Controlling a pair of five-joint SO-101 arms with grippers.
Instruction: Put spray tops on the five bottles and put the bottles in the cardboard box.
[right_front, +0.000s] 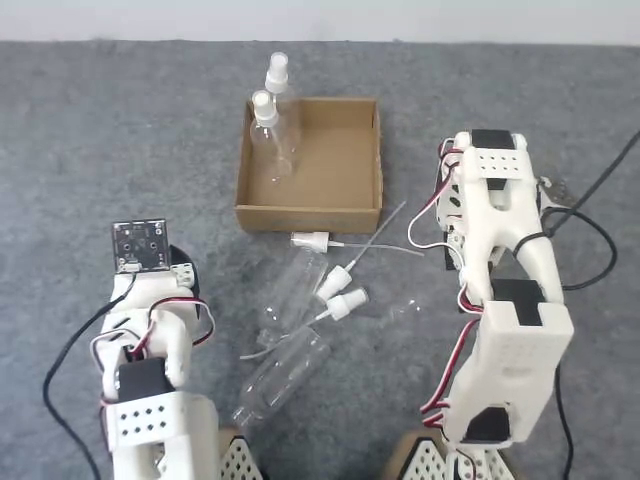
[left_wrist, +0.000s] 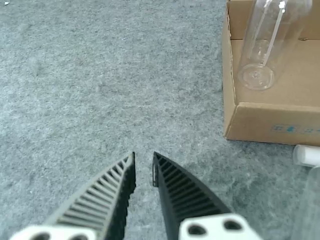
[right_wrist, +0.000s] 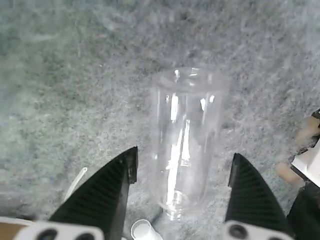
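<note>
My right gripper (right_wrist: 185, 153) is open, and its fingers stand either side of a clear, topless bottle (right_wrist: 186, 142) that lies on the carpet below. In the high view this bottle (right_front: 405, 312) lies just left of the right arm (right_front: 500, 250). My left gripper (left_wrist: 144, 154) is shut but for a thin slit, holds nothing, and hangs over bare carpet left of the cardboard box (left_wrist: 270, 122). Two bottles with spray tops (right_front: 268, 135) stand in the box's (right_front: 310, 215) far left corner. Two more topless bottles (right_front: 285, 372) lie in front of the box among three loose spray tops (right_front: 340, 292).
Grey carpet covers the whole table. The left arm (right_front: 150, 340) sits folded near the front left corner. Red, white and black cables (right_front: 590, 215) trail beside both arms. Thin dip tubes (right_front: 380, 235) from the loose spray tops stick out between the box and the right arm.
</note>
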